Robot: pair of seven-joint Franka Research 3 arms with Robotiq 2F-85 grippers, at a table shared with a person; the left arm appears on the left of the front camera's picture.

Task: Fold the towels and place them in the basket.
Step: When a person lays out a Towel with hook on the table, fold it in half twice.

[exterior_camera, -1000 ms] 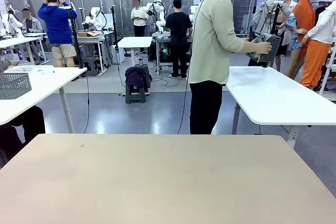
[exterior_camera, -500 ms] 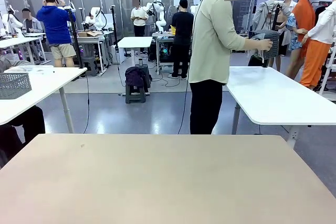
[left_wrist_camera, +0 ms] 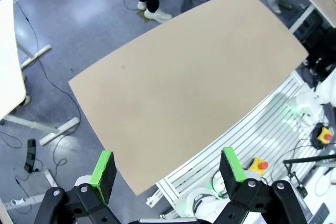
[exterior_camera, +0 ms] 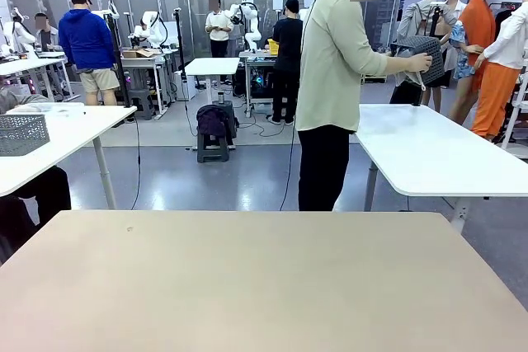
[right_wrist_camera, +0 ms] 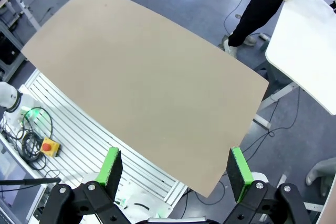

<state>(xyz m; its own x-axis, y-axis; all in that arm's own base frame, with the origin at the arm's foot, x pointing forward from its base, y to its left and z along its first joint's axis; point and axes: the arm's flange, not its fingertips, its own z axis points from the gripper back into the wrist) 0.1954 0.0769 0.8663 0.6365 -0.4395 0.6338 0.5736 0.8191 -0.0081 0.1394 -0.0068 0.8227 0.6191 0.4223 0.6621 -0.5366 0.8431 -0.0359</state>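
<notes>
While a person (exterior_camera: 334,72) grips basket (exterior_camera: 431,49), left claw (left_wrist_camera: 168,166), right claw (right_wrist_camera: 174,166) — both agape

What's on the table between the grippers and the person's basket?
Nothing: the front view shows the table bare; the person holds the basket beyond it.

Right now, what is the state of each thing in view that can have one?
Dark charcoal lattice plastic basket: held up in the air by the person's hand.
Left black, green-padded gripper: open, empty.
Right black, green-padded gripper: open, empty.
Light grey perforated basket: standing upright on a white side table.
</notes>
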